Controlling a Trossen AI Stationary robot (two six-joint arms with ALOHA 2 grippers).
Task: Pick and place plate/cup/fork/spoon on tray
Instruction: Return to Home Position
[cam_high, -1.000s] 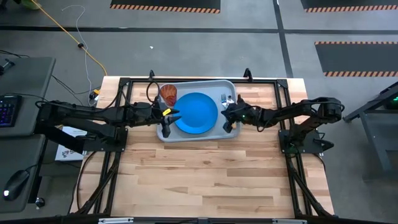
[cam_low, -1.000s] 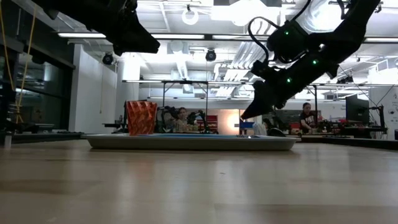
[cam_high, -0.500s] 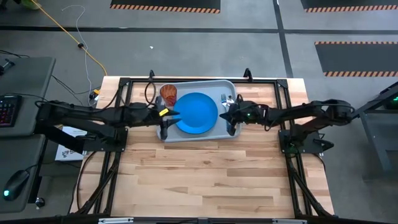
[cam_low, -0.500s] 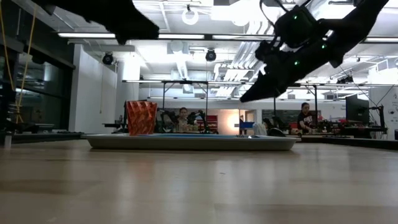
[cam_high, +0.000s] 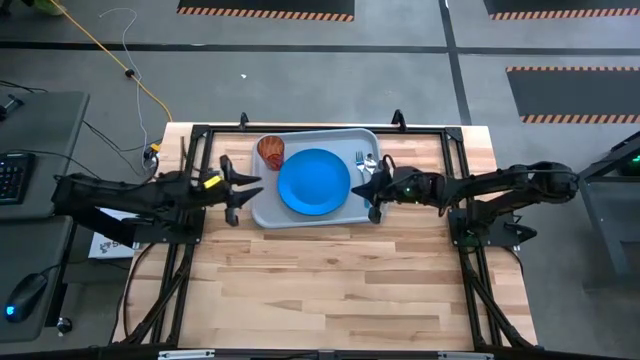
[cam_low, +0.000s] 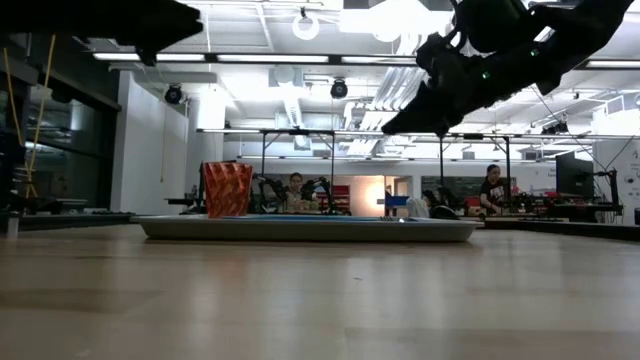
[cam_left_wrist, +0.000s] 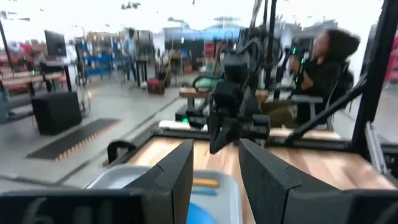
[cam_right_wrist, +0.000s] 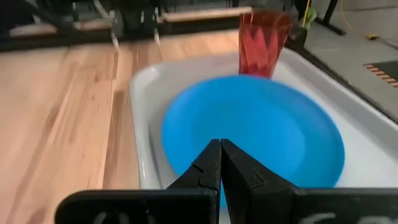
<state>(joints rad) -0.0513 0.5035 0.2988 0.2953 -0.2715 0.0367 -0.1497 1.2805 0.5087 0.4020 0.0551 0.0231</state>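
The pale grey-blue tray lies at the table's far middle. The blue plate lies flat in its middle, and the reddish-brown cup stands upright in its far left corner. The fork and spoon lie side by side along the tray's right side, their handles partly under my right arm. My left gripper is open and empty, raised just left of the tray. My right gripper is shut and empty, raised over the tray's right edge, pointing at the plate.
Black frame rails run along the table's far edge and down both sides. Bare wood stretches from the tray to the near edge. People sit in the room behind.
My left gripper has drawn back from the tray's left edge toward the table's left edge and has risen, staying open. My right gripper has risen. The tableware has stayed where it was.
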